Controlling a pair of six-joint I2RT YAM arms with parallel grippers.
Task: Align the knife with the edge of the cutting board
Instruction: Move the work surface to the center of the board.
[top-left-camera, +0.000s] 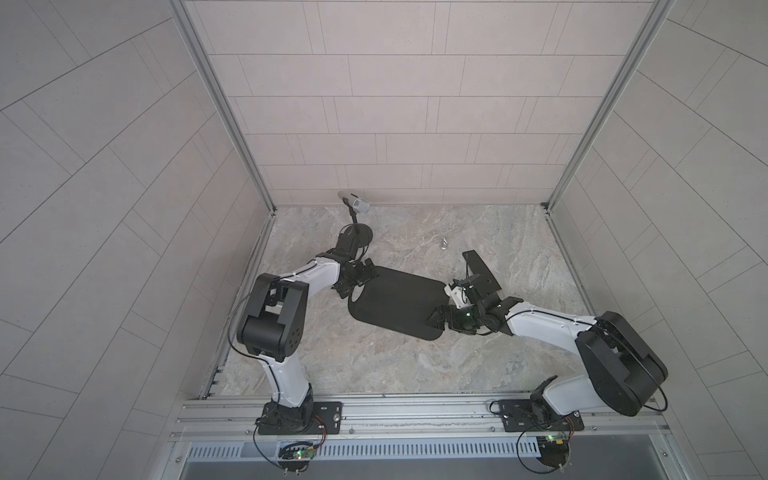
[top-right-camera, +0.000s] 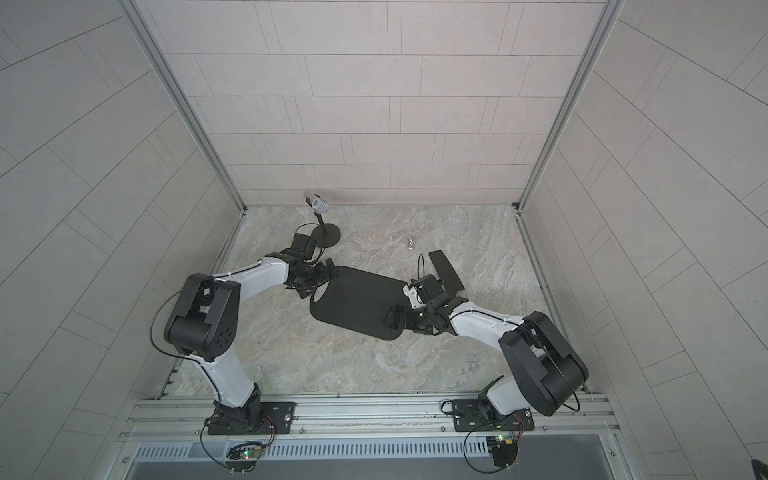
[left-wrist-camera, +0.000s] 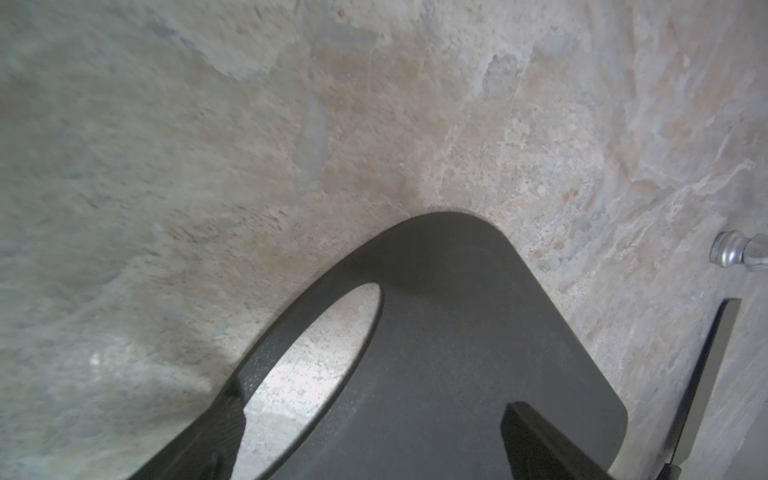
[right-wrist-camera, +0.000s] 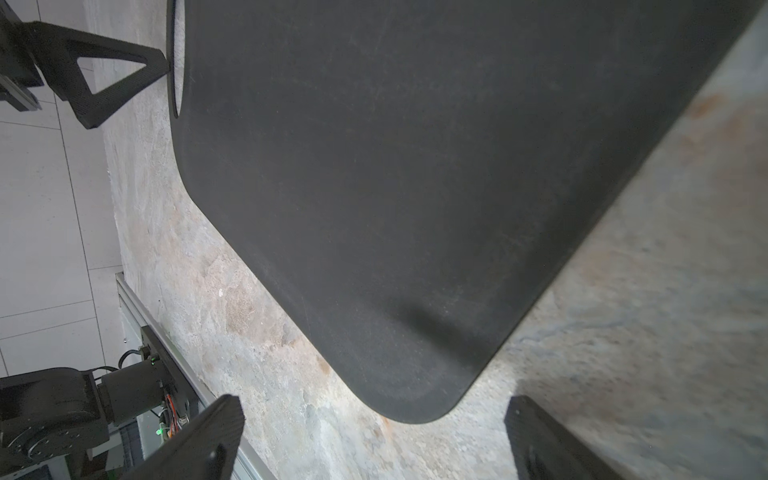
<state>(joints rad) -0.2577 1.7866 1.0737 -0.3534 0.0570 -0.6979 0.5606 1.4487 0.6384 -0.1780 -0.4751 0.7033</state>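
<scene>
The matte black rectangular cutting board (top-left-camera: 395, 305) lies flat and slanted in the middle of the marbled stone tabletop (top-left-camera: 519, 232), its oval handle hole towards the left arm. The left gripper (top-left-camera: 357, 282) sits at that hole end with its jaws spread wide. In the left wrist view, one finger (left-wrist-camera: 540, 440) is over the board surface and the other is at the rim, and it grips nothing.

Over to the right gripper (right-wrist-camera: 374, 399): it is down at the board's near right corner, jaws fully apart with only the corner and bare table between them, so it is empty too.

The all-black flat-bladed knife (top-left-camera: 478, 266) lies on the table beyond the board's right short end. A strip of table separates the two, and the right wrist covers the knife's near part.

Further back are a silver microphone on a black stand (top-left-camera: 359, 204) and a small silver metal piece (top-left-camera: 444, 243).
</scene>
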